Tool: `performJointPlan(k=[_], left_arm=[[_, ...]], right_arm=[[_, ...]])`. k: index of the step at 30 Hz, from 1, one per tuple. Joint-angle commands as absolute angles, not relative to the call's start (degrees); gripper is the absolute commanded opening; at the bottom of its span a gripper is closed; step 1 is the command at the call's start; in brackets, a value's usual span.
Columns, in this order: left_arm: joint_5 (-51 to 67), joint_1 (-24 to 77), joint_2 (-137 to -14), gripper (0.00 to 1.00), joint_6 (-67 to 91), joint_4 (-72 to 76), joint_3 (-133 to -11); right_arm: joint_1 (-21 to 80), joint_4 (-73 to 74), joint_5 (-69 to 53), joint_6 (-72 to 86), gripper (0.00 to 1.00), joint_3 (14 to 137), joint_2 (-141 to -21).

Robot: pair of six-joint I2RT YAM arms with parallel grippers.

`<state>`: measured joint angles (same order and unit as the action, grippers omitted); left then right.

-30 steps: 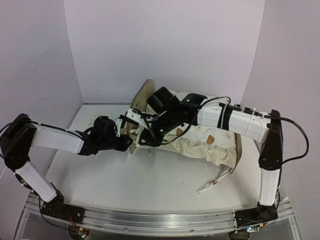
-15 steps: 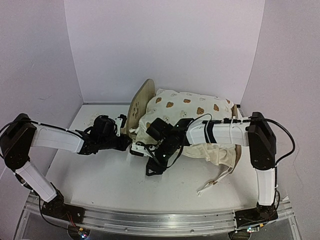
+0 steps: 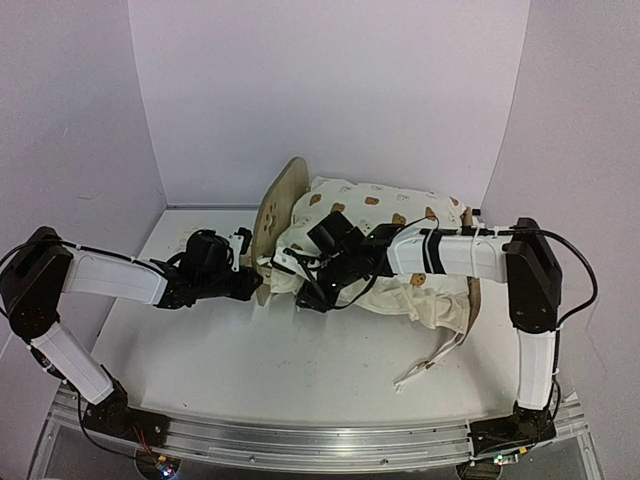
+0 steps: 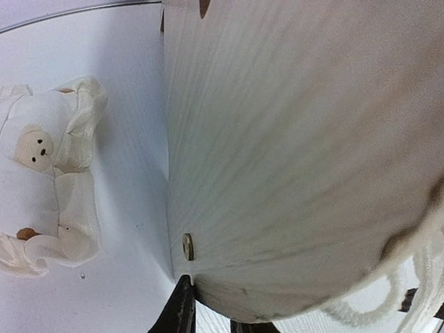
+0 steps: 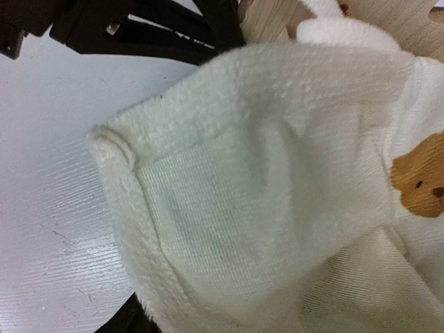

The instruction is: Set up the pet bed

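Top view, pet bed point(image 3: 283, 200): centre of the frame, with the headboard upright at centre left. Its long axis runs right under the cushion point(image 3: 380, 215).
Top view, left gripper point(image 3: 250, 283): touches the headboard's lower edge from the left and is the nearer arm to the frame.
Top view, right gripper point(image 3: 305, 292): sits just right of the headboard, over the cushion's near-left corner.
Top view, obstruction: the cushion lies rumpled and askew across the base, and its ties trail onto the table point(image 3: 300, 380) at lower right.
Left wrist view, grip: the wooden headboard fills the right of the frame. Its bottom edge sits between the dark fingertips point(image 4: 182, 309), which appear clamped on it.
Left wrist view, pillow point(image 4: 41, 173): lies at the left edge, apart from the bed.
Right wrist view, cloth: the cushion corner fills the frame, with wood showing at upper right.
Right wrist view, jaws: almost hidden beneath the cloth, so it cannot be told whether they hold it.
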<state>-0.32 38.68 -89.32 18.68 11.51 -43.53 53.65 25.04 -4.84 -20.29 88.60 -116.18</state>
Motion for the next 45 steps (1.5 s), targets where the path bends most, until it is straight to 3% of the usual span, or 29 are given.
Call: performJointPlan(k=[1,21,29,32,35,41,45], left_arm=[[-0.2,38.3,-86.9,0.13,19.4,15.4,-45.9],[1.5,38.3,-86.9,0.11,19.3,15.4,-46.1],[2.0,38.3,-86.3,0.11,18.9,15.2,-46.4],[2.6,38.3,-85.9,0.12,18.5,15.1,-46.5],[3.0,38.3,-84.4,0.19,18.2,15.0,-45.8],[5.6,38.3,-78.8,0.45,20.5,15.6,-39.8],[7.0,41.4,-76.7,0.48,21.1,22.4,-34.0]], right_arm=[[52.9,21.7,-4.1,-22.0,0.53,90.8,-111.2],[51.2,22.2,-1.3,-23.3,0.55,97.1,-118.3],[51.1,22.6,-4.4,-23.6,0.48,96.8,-120.6],[50.8,22.7,-5.5,-23.7,0.37,97.9,-122.2],[50.1,22.7,-7.1,-22.8,0.28,98.5,-123.1],[49.5,23.1,-10.5,-19.8,0.12,98.7,-121.1],[49.2,23.8,-12.9,-18.3,0.00,100.7,-119.9]])
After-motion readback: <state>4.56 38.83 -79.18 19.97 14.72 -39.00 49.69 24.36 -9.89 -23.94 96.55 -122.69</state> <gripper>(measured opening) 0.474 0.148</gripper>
